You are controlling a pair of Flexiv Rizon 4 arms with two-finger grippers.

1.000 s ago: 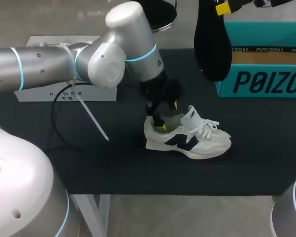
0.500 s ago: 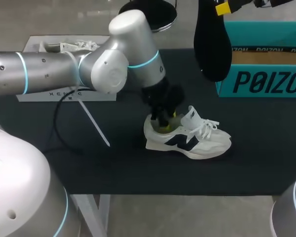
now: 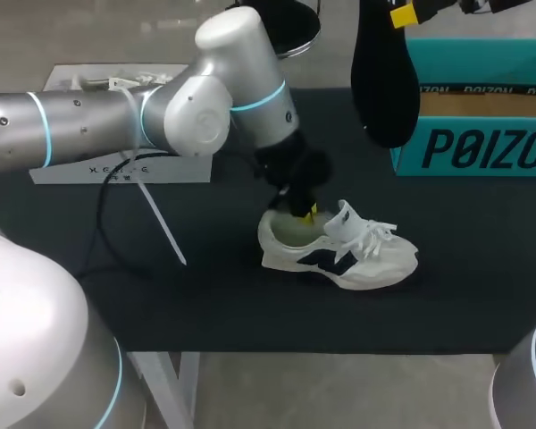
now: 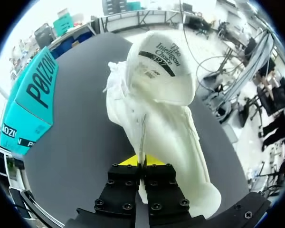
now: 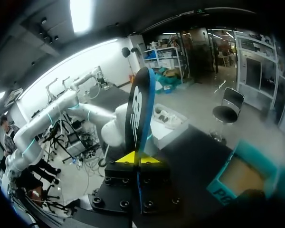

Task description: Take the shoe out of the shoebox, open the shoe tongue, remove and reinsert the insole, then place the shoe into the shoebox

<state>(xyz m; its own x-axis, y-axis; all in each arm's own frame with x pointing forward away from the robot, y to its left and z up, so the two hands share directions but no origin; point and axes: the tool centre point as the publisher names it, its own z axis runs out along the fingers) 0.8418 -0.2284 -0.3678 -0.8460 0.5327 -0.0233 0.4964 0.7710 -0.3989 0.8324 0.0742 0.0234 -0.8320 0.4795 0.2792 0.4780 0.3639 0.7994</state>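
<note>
Head view: the left arm (image 3: pixel 116 116) comes in from the left side. Its left tool (image 3: pixel 305 212) is down at the heel opening of the white sneaker (image 3: pixel 339 252). The sneaker lies on the black surface (image 3: pixel 205 295) with its toe pointing towards the right side and its tongue standing up. The right tool (image 3: pixel 409 14) is high at the far edge and grips a black insole (image 3: pixel 384 80). The insole hangs long end down above the surface, just beside the open teal shoebox (image 3: pixel 482 147) at the far right. A white box (image 3: pixel 71 170) sits at the far left, partly behind the left arm.

Left wrist view: the left tool (image 4: pixel 141 161) is clenched, with its fingers pressed together on a thin edge of the white sneaker (image 4: pixel 156 109) at the collar. The sneaker stretches ahead of the tool, its tongue raised at the far end. The shoebox (image 4: pixel 35 99) stands off to one side on the surface (image 4: pixel 85 118), well apart from the sneaker.

Right wrist view: the right tool (image 5: pixel 138 159) is closed on the insole (image 5: pixel 138 107), which stands upright out of its fingers. Beyond it are the left arm (image 5: pixel 80 114), the white box (image 5: pixel 168 118) and the shoebox (image 5: pixel 240 178).
</note>
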